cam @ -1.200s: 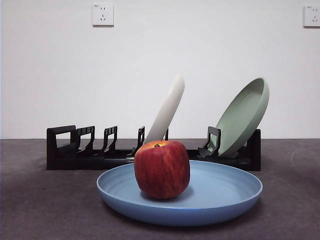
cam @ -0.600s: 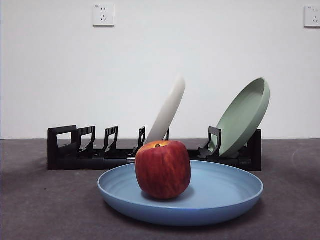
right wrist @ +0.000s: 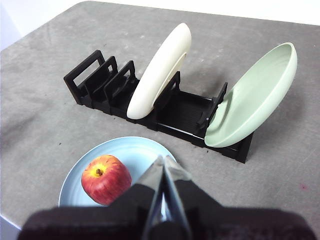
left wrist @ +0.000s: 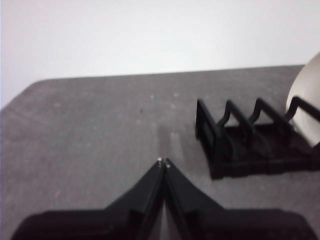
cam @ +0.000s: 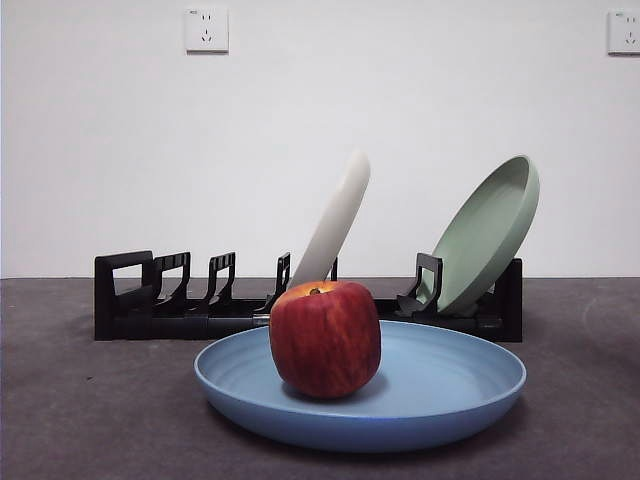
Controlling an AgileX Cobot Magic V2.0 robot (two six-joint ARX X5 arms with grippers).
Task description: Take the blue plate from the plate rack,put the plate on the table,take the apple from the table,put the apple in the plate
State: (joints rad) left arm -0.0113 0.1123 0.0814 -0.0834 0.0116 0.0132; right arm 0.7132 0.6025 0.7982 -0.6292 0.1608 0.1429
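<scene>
One red apple (cam: 325, 338) sits left of centre in the blue plate (cam: 440, 385), at 6 o'clock from the plate rack (cam: 150, 300). Left gripper (left wrist: 163, 162) and right gripper (right wrist: 164, 161) hover, jaws pressed together, empty.

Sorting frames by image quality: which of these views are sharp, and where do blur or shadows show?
Front view: sharp and evenly lit, with a soft shadow under the round red apple on the pale blue plate. Left wrist view: soft throughout, the black plastic rack blurred. Right wrist view: rack and plates crisp, the near right tool blurred.
</scene>
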